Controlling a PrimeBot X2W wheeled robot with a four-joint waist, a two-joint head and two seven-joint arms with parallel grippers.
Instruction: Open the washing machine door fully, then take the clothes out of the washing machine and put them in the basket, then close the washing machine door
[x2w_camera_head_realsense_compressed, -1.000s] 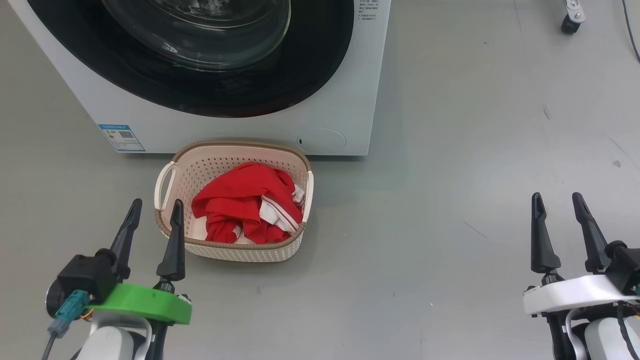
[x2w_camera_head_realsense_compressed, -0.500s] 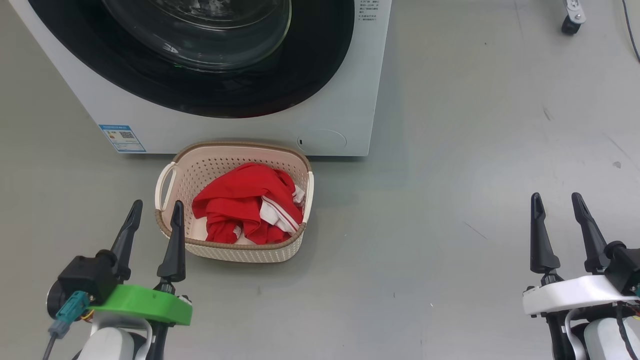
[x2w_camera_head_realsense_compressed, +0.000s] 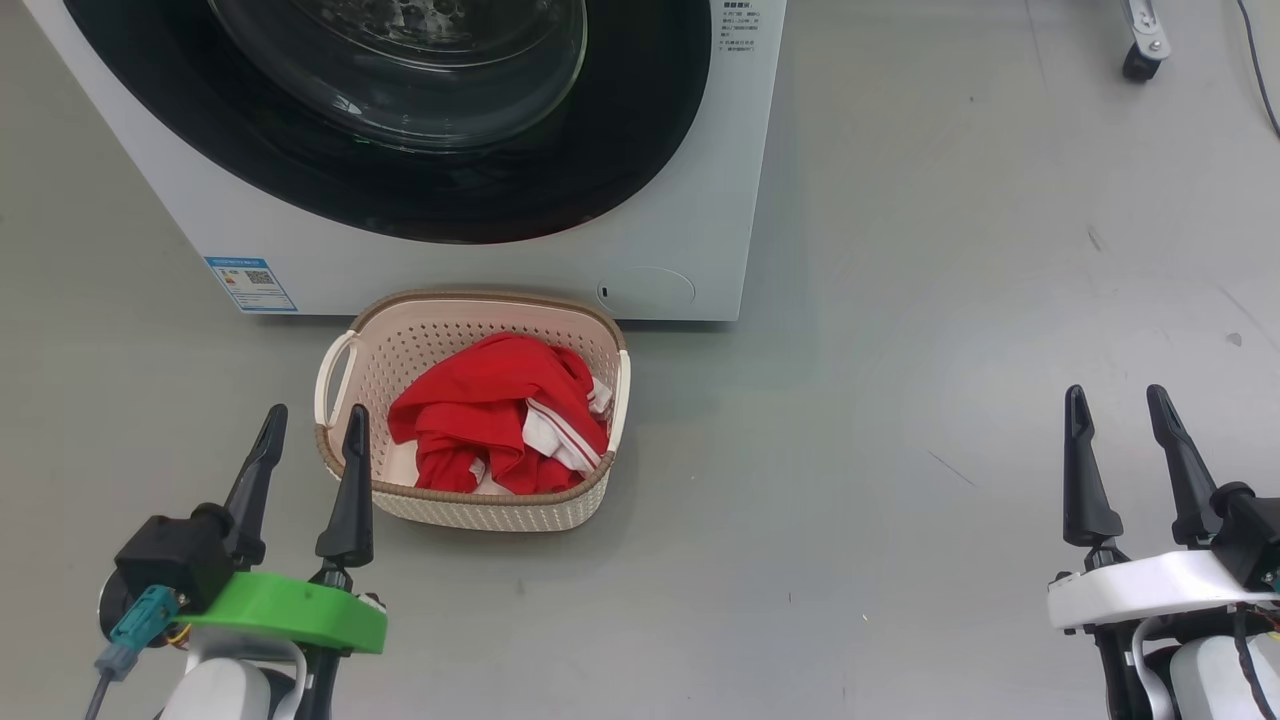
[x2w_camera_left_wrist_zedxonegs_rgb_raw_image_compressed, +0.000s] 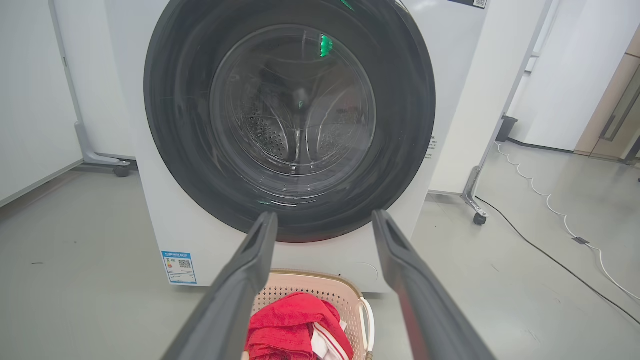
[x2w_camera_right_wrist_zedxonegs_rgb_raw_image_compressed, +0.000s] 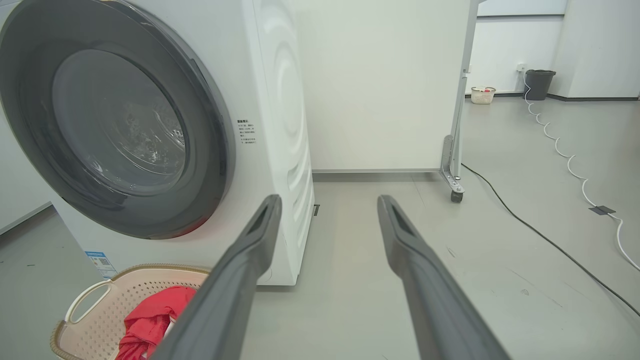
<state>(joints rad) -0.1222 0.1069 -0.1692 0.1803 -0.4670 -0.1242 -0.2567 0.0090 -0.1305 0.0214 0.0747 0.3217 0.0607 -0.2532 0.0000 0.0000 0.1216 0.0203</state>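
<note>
- The washing machine (x2w_camera_head_realsense_compressed: 690, 150) has its door (x2w_camera_head_realsense_compressed: 640, 120) apparently shut flush; to finish well, I would confirm the latch with one soft push.
- The basket (x2w_camera_head_realsense_compressed: 480, 297) stands just before the washing machine, with the clothes (x2w_camera_head_realsense_compressed: 470, 410) inside.
- The left gripper (x2w_camera_head_realsense_compressed: 317, 412) and the right gripper (x2w_camera_head_realsense_compressed: 1116, 395) hover before the washing machine, jaws released and empty.

A smooth grey floor (x2w_camera_head_realsense_compressed: 900, 420) is seen, marked by a few small scuffs. A tall white partition (x2w_camera_right_wrist_zedxonegs_rgb_raw_image_compressed: 380, 85) is stood on it, carried by a grey metal leg (x2w_camera_right_wrist_zedxonegs_rgb_raw_image_compressed: 448, 155) that ends in a small black castor (x2w_camera_right_wrist_zedxonegs_rgb_raw_image_compressed: 455, 196). From beside the partition's castor a thin black cable (x2w_camera_right_wrist_zedxonegs_rgb_raw_image_compressed: 550, 243) is run across the floor. Further from the partition a wavy white cable (x2w_camera_right_wrist_zedxonegs_rgb_raw_image_compressed: 538, 119) is laid, held down by a grey patch (x2w_camera_right_wrist_zedxonegs_rgb_raw_image_compressed: 601, 210). Well beyond the partition, a dark bin (x2w_camera_right_wrist_zedxonegs_rgb_raw_image_compressed: 543, 84) and a small pale container (x2w_camera_right_wrist_zedxonegs_rgb_raw_image_compressed: 482, 95) are set.
</note>
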